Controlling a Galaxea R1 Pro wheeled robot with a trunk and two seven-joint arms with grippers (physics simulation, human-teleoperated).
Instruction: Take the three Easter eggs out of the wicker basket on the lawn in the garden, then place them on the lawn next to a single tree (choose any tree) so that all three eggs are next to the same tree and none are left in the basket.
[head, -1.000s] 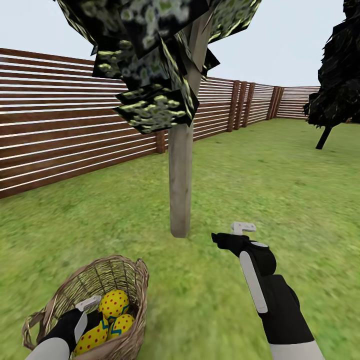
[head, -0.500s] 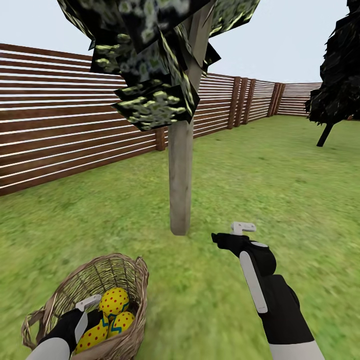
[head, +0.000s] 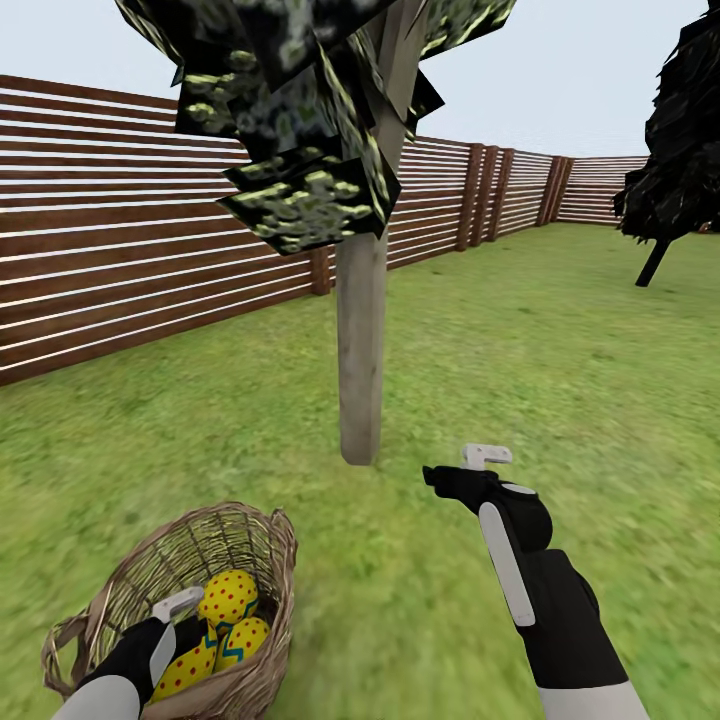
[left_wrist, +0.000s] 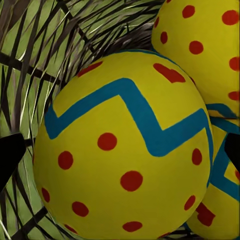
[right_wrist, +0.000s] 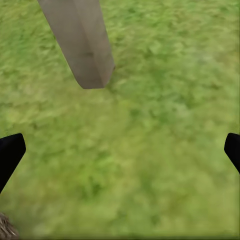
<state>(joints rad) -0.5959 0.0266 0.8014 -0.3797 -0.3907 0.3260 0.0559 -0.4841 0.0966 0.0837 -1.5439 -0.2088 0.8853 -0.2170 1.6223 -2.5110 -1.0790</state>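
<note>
The wicker basket (head: 140, 580) stands on the lawn (head: 520, 380) at the lower left, a short way in front of the tree (head: 360, 340). Three yellow Easter eggs lie inside it: a red-dotted one (head: 228, 597), one with a blue zigzag (head: 245, 642) and a third (head: 185, 668). My left gripper (head: 188, 628) is down inside the basket. In the left wrist view it (left_wrist: 121, 152) is open, with its fingertips (left_wrist: 10, 157) either side of the zigzag egg (left_wrist: 125, 150). My right gripper (head: 470, 462) hangs open over grass, right of the trunk (right_wrist: 80, 40).
A brown slat fence (head: 130, 250) runs behind the tree. An all-black tree (head: 680, 150) stands at the far right. Open grass stretches around the trunk's foot and to the right.
The whole picture has slid slightly upward, so the camera moved. Both arms keep their places in the view, and the eggs lie as before.
</note>
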